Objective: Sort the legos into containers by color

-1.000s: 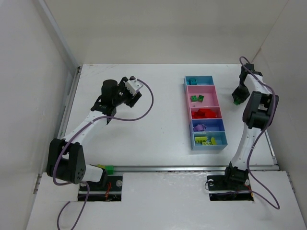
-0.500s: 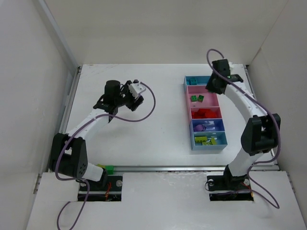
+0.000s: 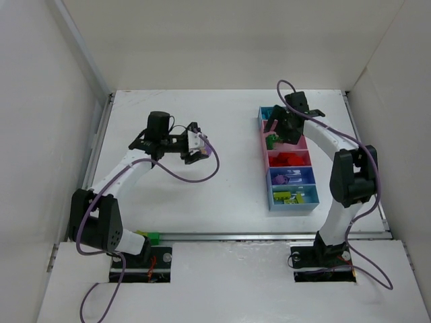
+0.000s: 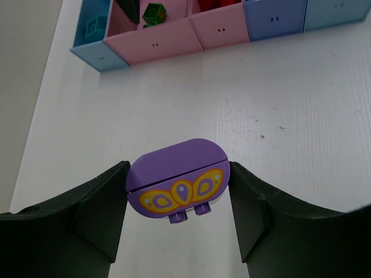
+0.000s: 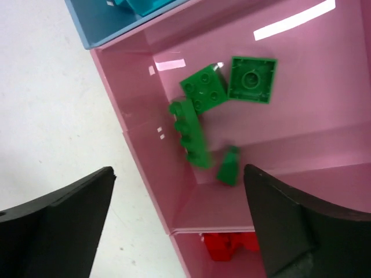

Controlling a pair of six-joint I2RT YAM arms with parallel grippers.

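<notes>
The right gripper (image 3: 279,129) hangs over the containers (image 3: 290,167), above the pink bin (image 5: 145,133) second from the strip's far end. Its dark fingers (image 5: 64,220) are spread wide with nothing between them. The left gripper (image 4: 177,194) is well to the left of the strip, its two fingers pressed against the ends of a purple piece (image 4: 177,179) and holding it clear of the surface.

The table (image 3: 229,195) under the strip is a matt white board, faintly scuffed. Plain pale walls (image 3: 202,40) close it in behind and on both sides of the strip.

Directly below the right gripper, four green legos (image 5: 204,88) lie loose on the pink bin's floor: a square plate, a four-stud brick touching it, a long narrow brick and a small wedge. Red legos (image 5: 223,246) show in the next pink bin along. Teal legos (image 5: 145,6) lie in the light blue bin at the far end of the strip.

The bins are glossy, thin-walled plastic rectangles joined wall to wall, and the pink floor carries bright glints. The purple piece is smooth and oval, with a seam across its middle, a yellow wing-like pattern and two small pegs on its lower edge. The fingers of both grippers are dull black and broad.
</notes>
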